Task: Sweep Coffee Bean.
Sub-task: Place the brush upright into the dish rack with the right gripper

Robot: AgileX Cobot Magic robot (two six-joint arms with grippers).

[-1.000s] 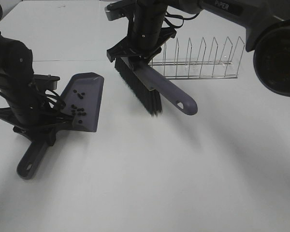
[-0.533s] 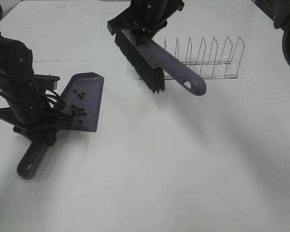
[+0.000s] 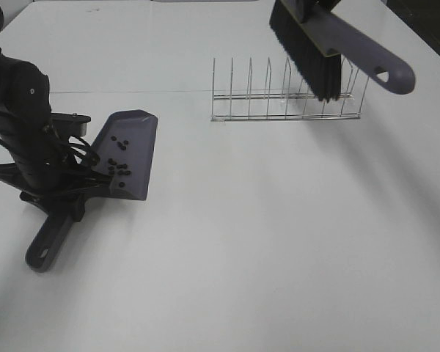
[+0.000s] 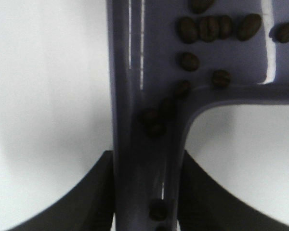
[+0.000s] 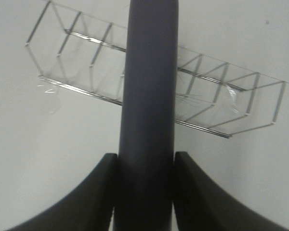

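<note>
The brush (image 3: 330,44) has left the upper middle of the high view, where its bristles (image 3: 308,55) hung just beside the mouth of the pan (image 3: 128,150) a second ago. It now sits raised in the upper right corner, its bristles over the right end of the wire rack (image 3: 279,95) and its handle pointing out toward the right edge. The pan and the beans (image 3: 117,165) have not shifted in that time. About a dozen beans lie inside the pan at the left of the frame, bunched toward its handle end, and the left wrist view shows a few of them (image 4: 207,29) rolled down into the groove of the handle. No loose bean shows on the table (image 3: 279,257), though anything that small would be hard to spot on it. From this the sweeping looks finished and the brush looks on its way out, perhaps to be put down. What seems left is to keep the pan steady so that nothing rolls back out of its mouth. The left gripper (image 4: 147,192) is clamped on the pan's handle, a black finger pressed against each side of it. The right gripper (image 5: 145,192) is out of the high view, but its wrist view shows both fingers tight against the brush handle, with the rack (image 5: 221,110) below and clear of the brush.
</note>
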